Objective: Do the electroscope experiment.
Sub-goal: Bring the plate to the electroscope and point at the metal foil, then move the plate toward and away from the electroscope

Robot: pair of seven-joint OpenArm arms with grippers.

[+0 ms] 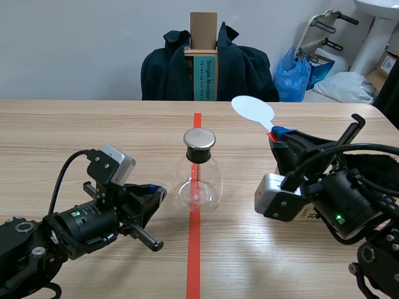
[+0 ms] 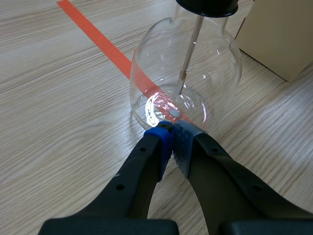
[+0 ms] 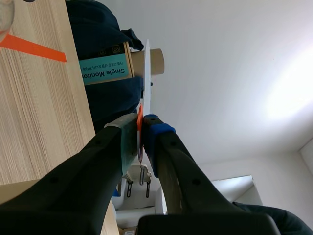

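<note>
1. I see the electroscope (image 1: 199,177), a clear glass flask with a silver metal cap (image 1: 199,139) and a rod inside. It stands upright on the red tape line (image 1: 194,261) at the middle of the table (image 1: 75,131).
2. The left gripper (image 2: 172,131) lies low on the table, jaws pressed together on nothing. Its tips are at the flask's base; I cannot tell whether they touch it.
3. The right gripper (image 3: 141,126) is raised to the flask's right, jaws pinching the red stem of a white paddle (image 1: 252,110). The paddle's disc is above and apart from the cap.
4. A cardboard box (image 1: 203,62) draped with a dark jacket (image 1: 249,68) stands beyond the table.
</note>
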